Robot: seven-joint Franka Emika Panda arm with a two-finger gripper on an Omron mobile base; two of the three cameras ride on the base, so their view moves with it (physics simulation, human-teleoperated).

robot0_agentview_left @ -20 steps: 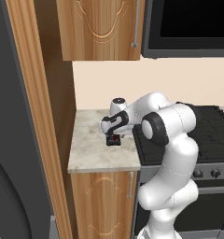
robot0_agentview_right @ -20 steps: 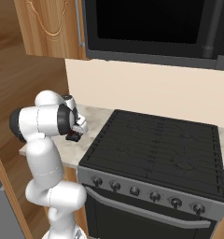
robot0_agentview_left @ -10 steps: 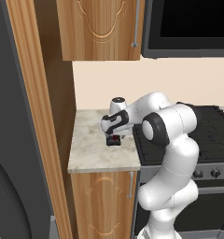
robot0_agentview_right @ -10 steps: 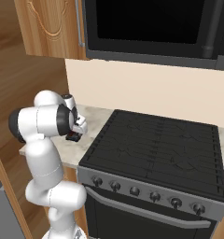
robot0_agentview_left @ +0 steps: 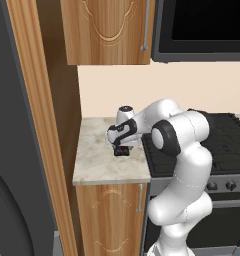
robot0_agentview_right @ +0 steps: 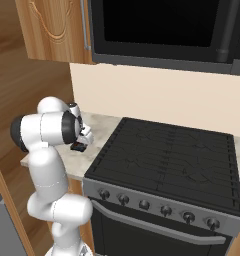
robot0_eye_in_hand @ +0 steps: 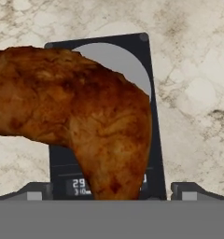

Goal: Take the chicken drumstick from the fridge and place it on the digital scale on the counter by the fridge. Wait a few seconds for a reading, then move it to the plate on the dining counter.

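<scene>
Scene: A white robot arm bends low over the counter [robot0_agentview_left: 99, 165], a short beige marbled top that carries the digital scale [robot0_agentview_left: 122, 152].
Landmark: All places below are given from the digital scale, a small black slab near the counter's stove-side edge.
Chicken drumstick: The chicken drumstick [robot0_eye_in_hand: 81, 116] lies on the scale, a lumpy reddish-brown piece covering most of its pale round weighing disc. In the hand view its thick end reaches past the scale's edge on the picture's left, over the marble, and its narrow end crosses the small display strip. In the left base view a reddish spot [robot0_agentview_left: 122, 148] shows on the black slab.
Gripper: The gripper [robot0_eye_in_hand: 111, 191] hangs straight above the scale, spread wide. Its two finger tips [robot0_eye_in_hand: 35, 190] stand apart on either side of the drumstick's narrow end, and neither presses on the meat.
Display: Pale digits glow on the scale beside the drumstick; they are too small and too covered to read in full.
Stove: The black stove [robot0_agentview_right: 167, 160] stands just beside the scale, against the counter's edge.
Cabinets: A carved wooden wall cabinet [robot0_agentview_left: 107, 30] hangs above the scale; the counter's own carved door [robot0_agentview_left: 109, 215] is below it.
Fridge: The fridge [robot0_agentview_left: 12, 150], dark grey, rises beyond a tall wooden panel [robot0_agentview_left: 39, 125] on the counter's far side from the stove.
</scene>
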